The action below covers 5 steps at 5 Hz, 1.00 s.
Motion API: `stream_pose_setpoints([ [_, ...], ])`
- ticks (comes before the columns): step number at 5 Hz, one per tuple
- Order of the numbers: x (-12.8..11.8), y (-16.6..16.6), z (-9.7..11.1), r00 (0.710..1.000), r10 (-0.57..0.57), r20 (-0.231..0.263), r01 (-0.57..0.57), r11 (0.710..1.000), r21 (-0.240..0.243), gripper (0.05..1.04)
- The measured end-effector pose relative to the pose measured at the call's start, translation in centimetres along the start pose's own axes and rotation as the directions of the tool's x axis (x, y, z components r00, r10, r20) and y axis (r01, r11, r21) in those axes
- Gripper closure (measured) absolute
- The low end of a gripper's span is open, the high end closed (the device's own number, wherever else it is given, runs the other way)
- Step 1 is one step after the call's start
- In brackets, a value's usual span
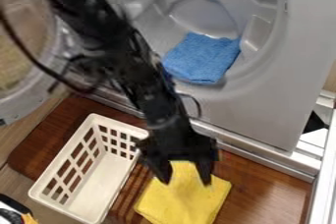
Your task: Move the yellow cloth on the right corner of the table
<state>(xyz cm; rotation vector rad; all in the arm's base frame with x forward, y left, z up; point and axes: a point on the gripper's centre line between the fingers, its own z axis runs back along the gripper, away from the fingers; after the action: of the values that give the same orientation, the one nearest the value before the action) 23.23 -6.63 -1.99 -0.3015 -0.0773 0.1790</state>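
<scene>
The black gripper (185,180) hangs over the upper part of the yellow cloth (183,199), its two fingers spread apart with yellow showing between them. Whether the fingertips touch the cloth I cannot tell. The cloth lies flat on the brown wooden table (263,188), just right of a white basket, and its top edge is partly hidden behind the gripper.
A white slatted basket (89,183) stands left of the cloth. Behind the table is a grey machine drum (253,78) holding a blue cloth (202,58), with its round door (49,78) swung out at left. A metallic rail (263,159) borders the table's back.
</scene>
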Motion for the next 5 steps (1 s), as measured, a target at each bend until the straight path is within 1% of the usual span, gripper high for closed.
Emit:
stream_pose_setpoints([
  [1,-0.4,0.2,-2.2,0.999,-0.036,0.034,0.035,0.999,0.041,0.083],
  [2,-0.3,1.2,-3.3,0.997,-0.018,0.070,0.013,0.997,0.072,0.083],
  [3,-0.1,1.9,-3.4,0.992,-0.010,0.122,-0.001,0.996,0.094,0.083],
  [4,-0.1,2.3,-3.8,0.991,-0.006,0.131,-0.009,0.994,0.108,0.083],
  [5,-0.1,2.3,-4.7,0.994,-0.013,0.110,0.000,0.993,0.117,0.083],
])
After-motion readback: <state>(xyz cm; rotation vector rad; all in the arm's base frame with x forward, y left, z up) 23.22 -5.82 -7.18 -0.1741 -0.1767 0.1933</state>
